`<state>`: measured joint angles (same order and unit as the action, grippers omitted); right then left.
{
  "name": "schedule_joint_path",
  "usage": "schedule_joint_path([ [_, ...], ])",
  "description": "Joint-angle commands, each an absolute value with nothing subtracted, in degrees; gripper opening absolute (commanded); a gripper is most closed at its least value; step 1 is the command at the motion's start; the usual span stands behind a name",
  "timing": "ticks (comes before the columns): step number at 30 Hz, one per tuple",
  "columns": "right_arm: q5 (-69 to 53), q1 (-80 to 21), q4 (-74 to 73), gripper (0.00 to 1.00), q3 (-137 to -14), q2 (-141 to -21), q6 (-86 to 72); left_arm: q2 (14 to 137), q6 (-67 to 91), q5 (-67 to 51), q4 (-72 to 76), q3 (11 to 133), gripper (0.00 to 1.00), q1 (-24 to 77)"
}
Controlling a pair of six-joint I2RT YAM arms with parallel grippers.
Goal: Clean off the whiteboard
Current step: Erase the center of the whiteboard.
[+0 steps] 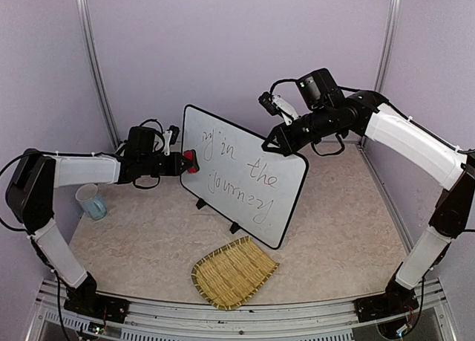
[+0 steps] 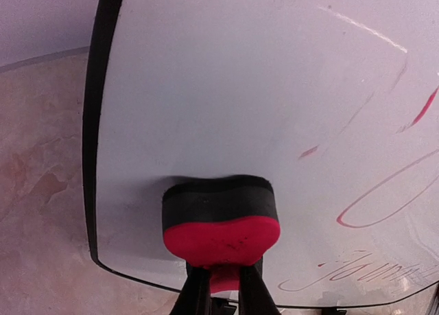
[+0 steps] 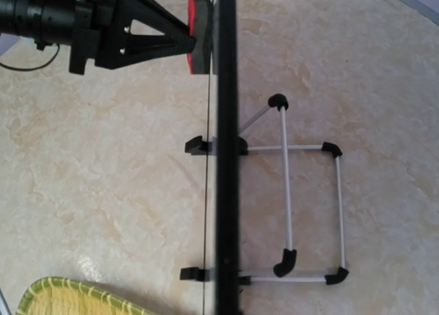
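Observation:
The whiteboard (image 1: 239, 186) stands upright on small black feet in the middle of the table, with dark handwriting across its face. My left gripper (image 1: 182, 164) is shut on a red and black eraser (image 1: 190, 161), which presses flat against the board's left edge. In the left wrist view the eraser (image 2: 219, 215) sits on the white surface (image 2: 240, 88), with red-tinted script to its right. My right gripper (image 1: 270, 145) is shut on the board's top rim near its right corner. The right wrist view looks straight down that black rim (image 3: 226, 191); its own fingers are hidden.
A woven straw mat (image 1: 234, 273) lies in front of the board. A pale blue cup (image 1: 93, 202) stands at the left, near my left arm. A wire stand (image 3: 312, 212) props the board from behind. Purple walls close in the back and sides.

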<state>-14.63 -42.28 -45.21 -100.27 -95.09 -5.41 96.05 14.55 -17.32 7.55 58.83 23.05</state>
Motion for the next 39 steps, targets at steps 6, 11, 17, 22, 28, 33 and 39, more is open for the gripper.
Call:
schedule_joint_path([
  [6,-18.61,-44.8,-47.73,0.0,-98.71,-95.89,0.04,95.51,13.79,-18.18,7.03,69.48,0.12,23.43],
  [11,-18.61,-44.93,-47.8,0.0,-98.36,-95.35,0.18,96.19,14.07,-18.2,6.31,72.78,0.12,22.3],
  [17,-18.46,-44.96,-47.64,0.0,-97.83,-95.09,0.18,96.19,15.44,-20.4,6.39,76.37,0.12,20.46],
  [22,-18.45,-45.18,-47.64,0.0,-97.83,-95.28,0.26,96.9,15.27,-21.19,4.75,79.69,0.13,20.3],
  [28,-17.94,-45.21,-48.08,0.0,-98.58,-96.01,0.01,96.13,15.79,-21.09,5.93,75.6,0.13,20.8],
  [33,-17.6,-45.58,-49.31,0.0,-100.92,-97.47,-0.39,94.52,16.49,-20.08,8.59,68.18,0.13,21.72],
  [39,-16.65,-45.75,-51.46,0.0,-104.34,-98.95,-0.89,93.55,16.49,-19.31,10.56,62.04,0.12,22.99],
])
